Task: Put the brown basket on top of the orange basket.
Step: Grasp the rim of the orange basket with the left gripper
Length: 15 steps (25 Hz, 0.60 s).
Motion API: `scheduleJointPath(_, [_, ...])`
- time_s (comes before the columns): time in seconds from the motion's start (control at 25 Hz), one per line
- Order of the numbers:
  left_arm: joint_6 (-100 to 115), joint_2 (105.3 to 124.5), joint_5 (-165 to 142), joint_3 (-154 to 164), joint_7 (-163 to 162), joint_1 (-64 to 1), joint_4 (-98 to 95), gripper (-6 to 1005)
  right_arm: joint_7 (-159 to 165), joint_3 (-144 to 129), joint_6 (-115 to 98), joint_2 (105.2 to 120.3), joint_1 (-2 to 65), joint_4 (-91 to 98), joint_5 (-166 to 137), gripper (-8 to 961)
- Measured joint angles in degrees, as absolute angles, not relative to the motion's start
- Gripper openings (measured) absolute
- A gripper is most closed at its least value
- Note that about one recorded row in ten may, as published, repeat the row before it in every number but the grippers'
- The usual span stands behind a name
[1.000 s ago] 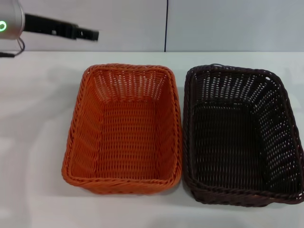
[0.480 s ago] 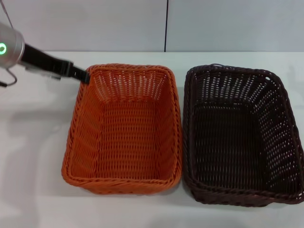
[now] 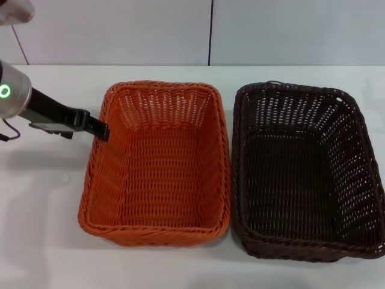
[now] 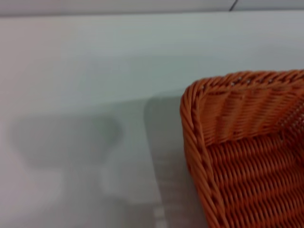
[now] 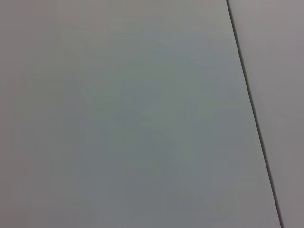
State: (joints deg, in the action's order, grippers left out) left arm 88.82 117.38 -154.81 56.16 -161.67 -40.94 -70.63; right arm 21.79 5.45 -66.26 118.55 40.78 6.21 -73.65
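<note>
The orange basket (image 3: 159, 162) sits on the white table, left of centre, with nothing in it. Right beside it stands the brown basket (image 3: 304, 171), equally bare inside, their long sides almost touching. My left gripper (image 3: 99, 129) reaches in from the left on a black arm and its tip hovers at the orange basket's left rim, near the far corner. That corner of the orange basket (image 4: 237, 142) shows at the lower right of the left wrist view. My right gripper is out of view, and its wrist camera sees only a plain wall.
The white table (image 3: 42, 229) runs to a grey wall at the back, which has a dark vertical seam (image 3: 210, 33). Bare tabletop lies left of the orange basket and in front of both baskets.
My left gripper has come down and toward me, from high above the table's far left to the orange basket's left rim. Both baskets have stayed put.
</note>
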Motion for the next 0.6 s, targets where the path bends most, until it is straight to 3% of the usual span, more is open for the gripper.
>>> scheduleJointPath(0.6, [82.5, 117.80, -154.8, 58.1, -160.1, -41.3, -61.0, 769, 20.6, 5.4, -65.4, 118.56, 41.5, 6.3, -73.6, 542])
